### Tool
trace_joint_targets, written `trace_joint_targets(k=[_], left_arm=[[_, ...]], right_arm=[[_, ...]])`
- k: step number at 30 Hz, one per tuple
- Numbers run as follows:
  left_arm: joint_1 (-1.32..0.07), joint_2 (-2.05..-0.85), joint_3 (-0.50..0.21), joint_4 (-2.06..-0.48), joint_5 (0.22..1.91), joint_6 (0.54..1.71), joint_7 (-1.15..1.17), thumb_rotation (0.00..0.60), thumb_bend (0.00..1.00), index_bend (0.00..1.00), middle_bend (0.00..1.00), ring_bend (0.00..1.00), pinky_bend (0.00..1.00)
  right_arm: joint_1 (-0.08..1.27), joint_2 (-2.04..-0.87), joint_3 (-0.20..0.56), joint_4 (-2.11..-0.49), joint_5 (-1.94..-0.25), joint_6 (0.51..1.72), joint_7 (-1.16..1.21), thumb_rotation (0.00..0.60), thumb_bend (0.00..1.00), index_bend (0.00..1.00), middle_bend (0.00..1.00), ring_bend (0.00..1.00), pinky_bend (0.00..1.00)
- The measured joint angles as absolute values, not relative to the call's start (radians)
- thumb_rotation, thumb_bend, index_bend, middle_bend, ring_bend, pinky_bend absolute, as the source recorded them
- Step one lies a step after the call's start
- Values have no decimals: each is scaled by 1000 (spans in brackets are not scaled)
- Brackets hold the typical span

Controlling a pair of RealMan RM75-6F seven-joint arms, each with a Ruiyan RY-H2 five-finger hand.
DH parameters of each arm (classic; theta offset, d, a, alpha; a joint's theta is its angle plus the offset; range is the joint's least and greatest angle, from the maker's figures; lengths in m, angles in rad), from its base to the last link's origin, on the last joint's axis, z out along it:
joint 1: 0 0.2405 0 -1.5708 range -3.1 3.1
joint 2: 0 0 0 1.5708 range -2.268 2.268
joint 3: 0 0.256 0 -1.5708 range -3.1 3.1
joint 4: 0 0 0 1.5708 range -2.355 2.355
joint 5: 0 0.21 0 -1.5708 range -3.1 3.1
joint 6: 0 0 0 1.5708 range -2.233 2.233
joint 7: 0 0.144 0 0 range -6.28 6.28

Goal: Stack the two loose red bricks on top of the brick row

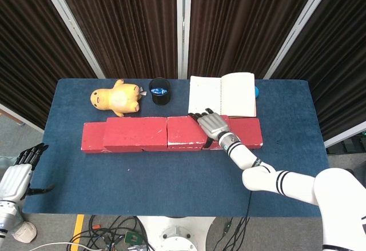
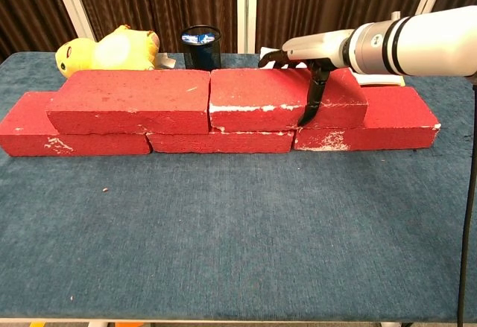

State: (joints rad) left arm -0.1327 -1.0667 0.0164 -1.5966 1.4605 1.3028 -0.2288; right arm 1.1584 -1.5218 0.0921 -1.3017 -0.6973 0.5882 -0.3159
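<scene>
Three red bricks form the bottom row (image 1: 91,138) (image 2: 74,142) across the blue table. Two more red bricks lie on top of it: the left one (image 1: 134,131) (image 2: 130,100) and the right one (image 1: 184,131) (image 2: 257,96), end to end. My right hand (image 1: 213,126) (image 2: 309,51) lies over the right end of the upper right brick, fingers across its top to the far edge and thumb down its front face, open around it. My left hand (image 1: 20,174) hangs off the table's front left corner, fingers apart and empty.
Behind the bricks sit a yellow plush duck (image 1: 116,98) (image 2: 108,50), a black cup (image 1: 159,90) (image 2: 201,46) and an open notebook (image 1: 223,95), with a small blue object (image 1: 257,92) at the notebook's right edge.
</scene>
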Motion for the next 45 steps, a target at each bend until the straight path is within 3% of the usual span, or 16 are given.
trace_joint_targets(k=[13,22,28,33,40,45], left_arm=[[-131,-1067,16,-1597,1460,1307,-227,600,92,0,0,0,0],[-130,-1064,13,-1616,1459,1313,-201,600,92,0,0,0,0],[-128,-1063,10,-1634,1456,1322,-165,600,92,0,0,0,0],[-122,-1076,0,-1643,1455,1354,-135,600,92,0,0,0,0],[-119,-1084,-4,-1665,1465,1370,-104,600,92,0,0,0,0],[-118,-1089,-3,-1679,1476,1380,-74,600,92,0,0,0,0]], right_arm=[[1149,-1503,96,-1342,-710,614,-308,600,0,0,0,0,0],[1100,-1391,123,-1519,-800,700,-275,600,0,0,0,0,0],[1002,-1241,120,-1693,-932,836,-256,600,0,0,0,0,0],[873,-1130,63,-1768,-1058,987,-269,600,0,0,0,0,0],[647,-1076,-51,-1756,-1266,1219,-218,600,0,0,0,0,0],[468,-1080,-127,-1650,-1381,1390,-134,600,0,0,0,0,0]])
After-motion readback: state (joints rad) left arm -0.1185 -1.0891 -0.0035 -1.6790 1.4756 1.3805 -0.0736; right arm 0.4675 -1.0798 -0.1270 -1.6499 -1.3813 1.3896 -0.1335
